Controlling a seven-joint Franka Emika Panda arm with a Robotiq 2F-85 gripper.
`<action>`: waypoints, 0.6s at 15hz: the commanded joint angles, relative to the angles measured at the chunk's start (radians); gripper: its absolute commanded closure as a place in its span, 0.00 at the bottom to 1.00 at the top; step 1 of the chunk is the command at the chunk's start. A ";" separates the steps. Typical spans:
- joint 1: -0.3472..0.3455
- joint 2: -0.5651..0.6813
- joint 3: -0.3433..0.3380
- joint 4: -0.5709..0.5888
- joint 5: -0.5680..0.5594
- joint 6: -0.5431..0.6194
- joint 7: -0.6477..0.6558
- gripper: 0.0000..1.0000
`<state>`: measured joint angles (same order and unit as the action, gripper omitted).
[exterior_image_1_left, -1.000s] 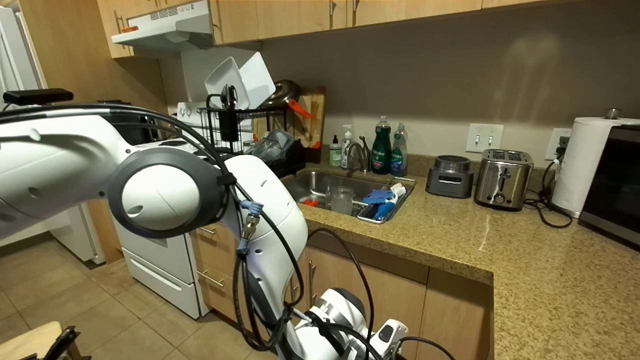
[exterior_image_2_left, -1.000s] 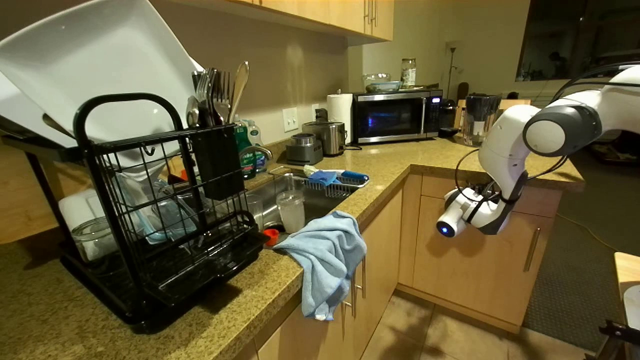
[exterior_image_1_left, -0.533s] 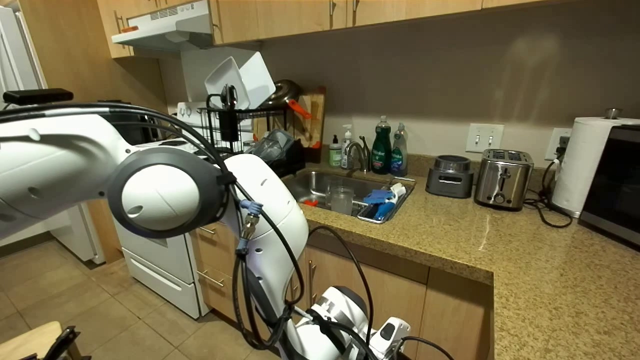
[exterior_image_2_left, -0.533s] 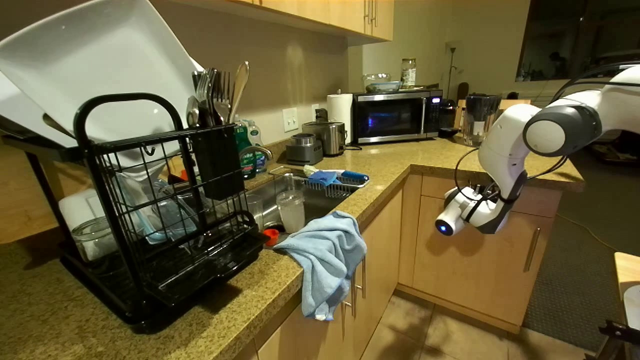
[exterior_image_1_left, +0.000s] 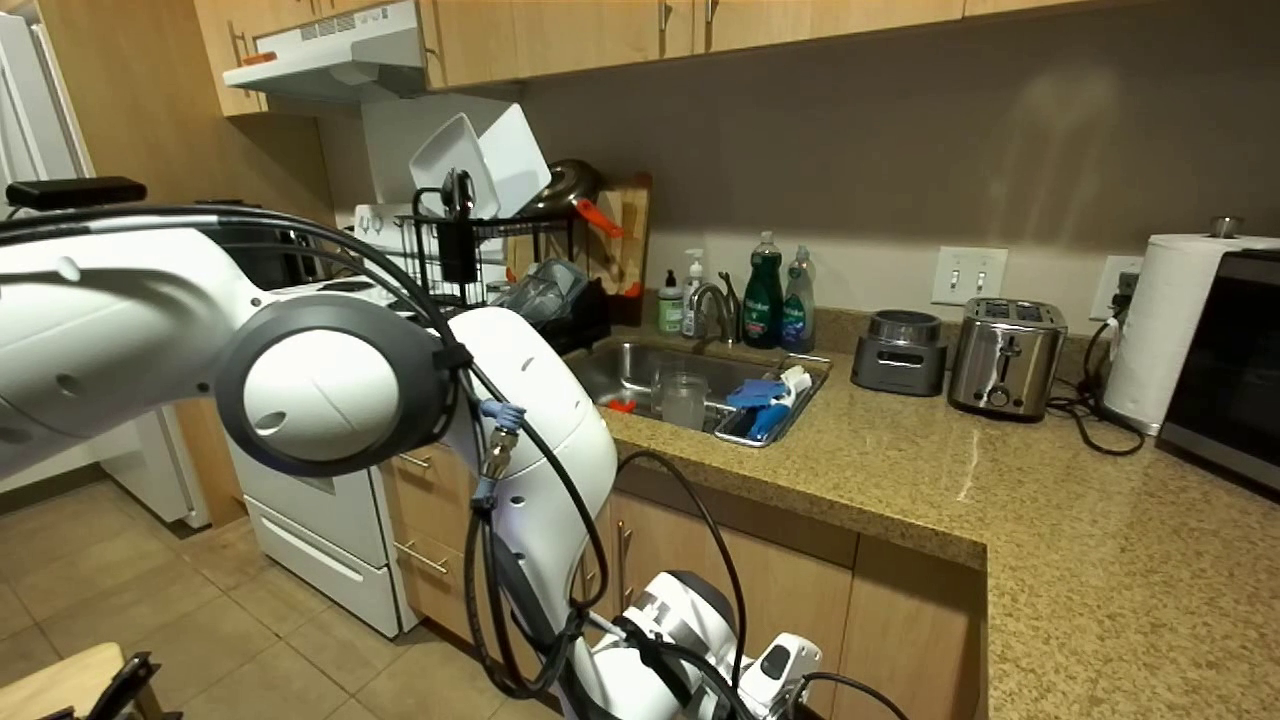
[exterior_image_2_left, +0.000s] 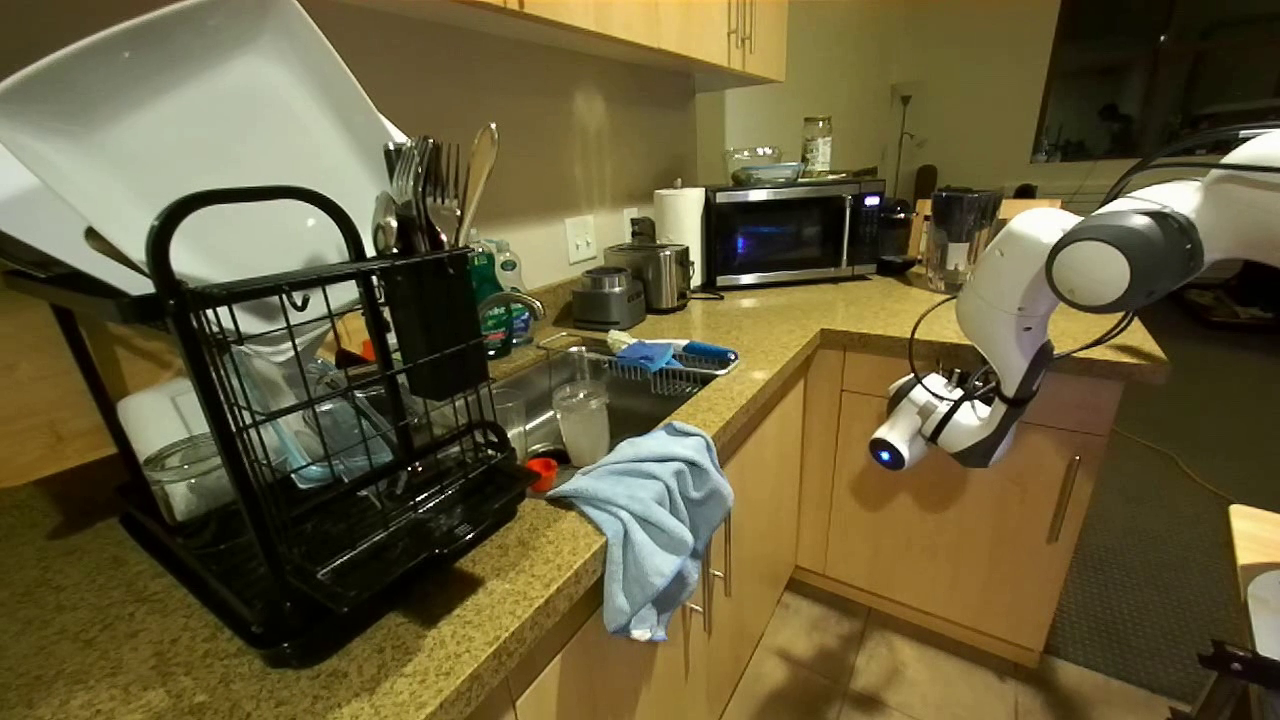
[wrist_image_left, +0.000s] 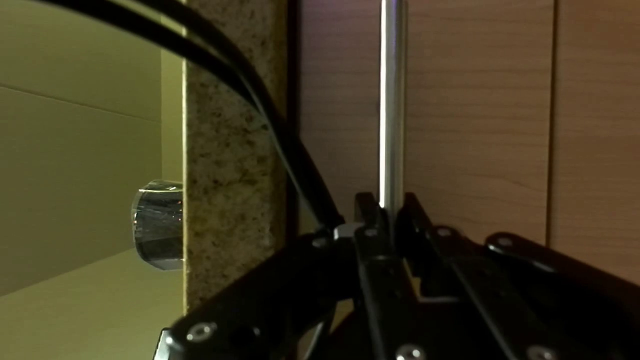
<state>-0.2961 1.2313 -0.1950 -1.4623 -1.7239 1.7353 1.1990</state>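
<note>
In the wrist view, whose picture lies sideways, my gripper (wrist_image_left: 390, 212) is shut on a shiny metal bar handle (wrist_image_left: 392, 100). One black fingertip presses in from each side of the bar. Behind it is a light wood front (wrist_image_left: 475, 125), with a seam further right. The speckled counter edge (wrist_image_left: 232, 175) runs along the left. In an exterior view the robot's white hand (exterior_image_2_left: 930, 410) is in front of the wood cabinets under the counter, and the fingers are hidden behind it. Elsewhere, the hand (exterior_image_1_left: 785, 670) reaches the bottom edge of the picture, its fingers out of sight.
Black cables (wrist_image_left: 280, 130) cross the wrist view beside the gripper. A clear pitcher (exterior_image_2_left: 962, 240) stands on the counter above the hand, near a microwave (exterior_image_2_left: 790, 235). A blue towel (exterior_image_2_left: 650, 520) hangs over the sink's front edge. A black dish rack (exterior_image_2_left: 300, 420) holds plates and cutlery.
The robot's hand has shifted slightly, a little up and to the left in an exterior view. Over the last half second it hardly moves. Everything else stays in place.
</note>
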 joint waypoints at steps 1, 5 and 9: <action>0.019 -0.043 0.014 -0.059 0.013 0.011 0.003 0.96; 0.027 -0.076 0.031 -0.102 0.014 0.024 -0.002 0.96; 0.036 -0.112 0.050 -0.153 0.012 0.026 0.003 0.96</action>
<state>-0.2896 1.1831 -0.1689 -1.5287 -1.7223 1.7356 1.1990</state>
